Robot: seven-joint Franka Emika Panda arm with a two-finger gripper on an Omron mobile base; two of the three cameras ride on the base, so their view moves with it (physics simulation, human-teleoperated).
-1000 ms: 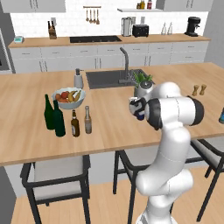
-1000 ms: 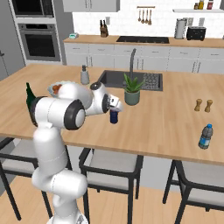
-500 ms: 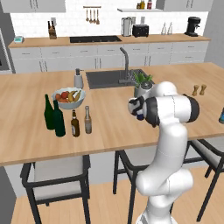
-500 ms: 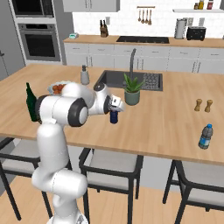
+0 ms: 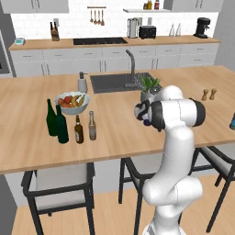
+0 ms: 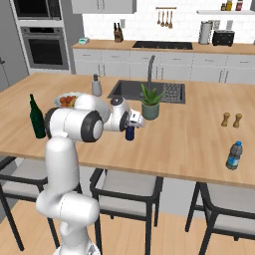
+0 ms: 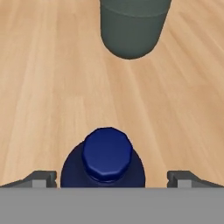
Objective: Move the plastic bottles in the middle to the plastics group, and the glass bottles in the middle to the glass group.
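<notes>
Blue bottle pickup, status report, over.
Gripper open, fingers either side of the dark blue bottle, not closed on it. Bottle upright on the counter. Plant pot just beyond; nothing between the fingers but the bottle.

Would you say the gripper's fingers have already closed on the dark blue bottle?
No, the fingers stand apart from the dark blue bottle on each side.

You looked across a long wooden island (image 5: 114, 133) with a dark sink (image 5: 120, 82) and tall faucet (image 5: 131, 66) set into it. Dark-framed stools (image 5: 57, 186) with grey seats stood beneath its near edge. Behind ran white cabinets (image 6: 164, 67), a white tiled wall (image 5: 92, 23), a black cooktop (image 6: 162, 45) and a wall oven (image 6: 45, 47).
</notes>
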